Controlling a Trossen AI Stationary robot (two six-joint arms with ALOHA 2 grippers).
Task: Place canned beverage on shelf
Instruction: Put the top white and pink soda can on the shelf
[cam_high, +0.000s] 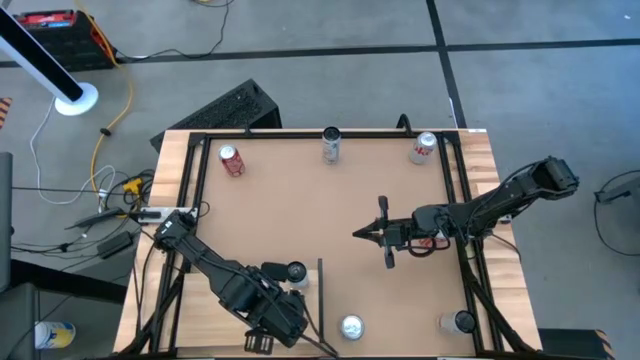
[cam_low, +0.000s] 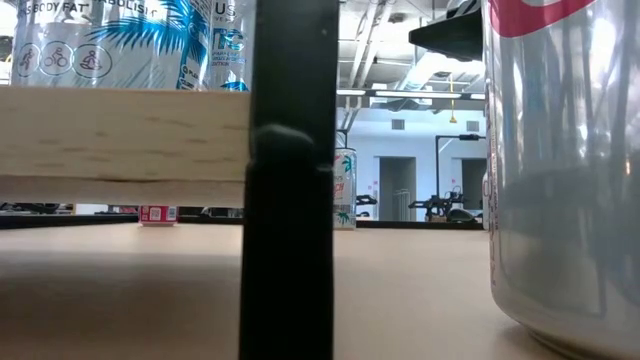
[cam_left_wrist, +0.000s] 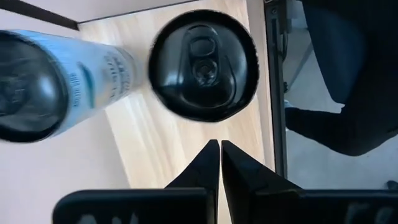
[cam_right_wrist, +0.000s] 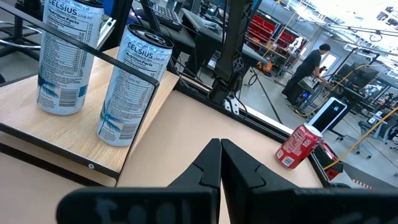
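Observation:
The shelf is a pale wood board (cam_right_wrist: 56, 134) with a thin black rail (cam_right_wrist: 124, 65); it stands raised above the brown tabletop near the front edge (cam_high: 308, 284). Two Celsius cans (cam_right_wrist: 127, 87) (cam_right_wrist: 62, 59) stand upright on it. Their dark tops show in the left wrist view (cam_left_wrist: 202, 65) (cam_left_wrist: 37, 87). My left gripper (cam_left_wrist: 219, 152) is shut and empty, above the shelf, pointing down beside the cans. My right gripper (cam_right_wrist: 220, 149) (cam_high: 362, 234) is shut and empty over the table's middle, pointing toward the left edge.
A silver can (cam_high: 351, 326) and a dark-topped can (cam_high: 462, 322) stand on the table near the front edge. A red can (cam_high: 232, 160), a silver one (cam_high: 331, 146) and a red-white one (cam_high: 424, 149) are at the far edge. A black frame (cam_high: 452, 170) runs around the table.

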